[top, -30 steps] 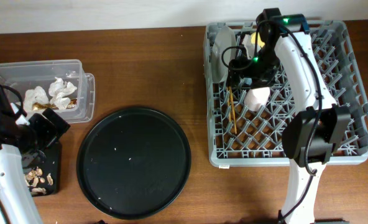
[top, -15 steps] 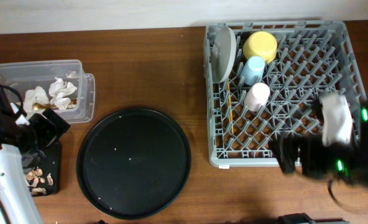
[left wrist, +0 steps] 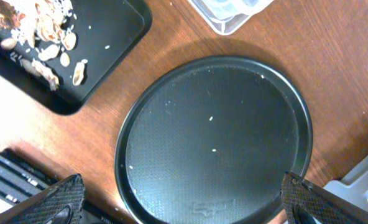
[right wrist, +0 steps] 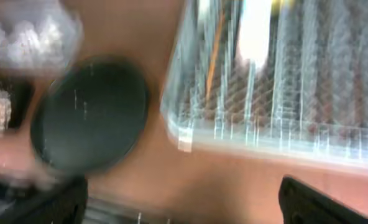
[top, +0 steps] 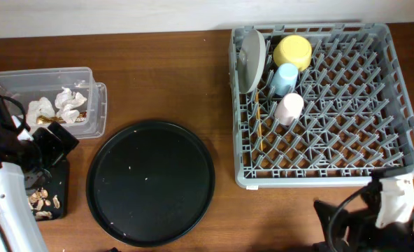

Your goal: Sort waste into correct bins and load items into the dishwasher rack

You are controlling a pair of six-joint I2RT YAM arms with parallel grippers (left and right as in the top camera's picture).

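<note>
The grey dishwasher rack (top: 347, 150) stands at the right. It holds the pale grey plate (top: 250, 59) on edge, the yellow bowl (top: 293, 50), the light blue cup (top: 285, 79), the pink cup (top: 289, 108) and the wooden chopsticks (top: 260, 131). The clear container (top: 11, 87) at the left holds white tissues (top: 66, 103) and a gold wrapper. The flat black box (top: 59, 187) holds beige food scraps (left wrist: 44, 46). My left gripper (left wrist: 184, 205) is open and empty above the flat black box. My right gripper (right wrist: 184, 205) is open and empty over the table in front of the rack; its view is blurred.
The round black tray (top: 151, 183) lies between the bins and the rack and carries only a few crumbs. My left arm (top: 11, 175) stands over the black box. My right arm (top: 385, 217) is at the table's front right edge.
My right arm has pulled out of the rack's back left area and swung to the front right edge of the table. The left arm has not moved.
</note>
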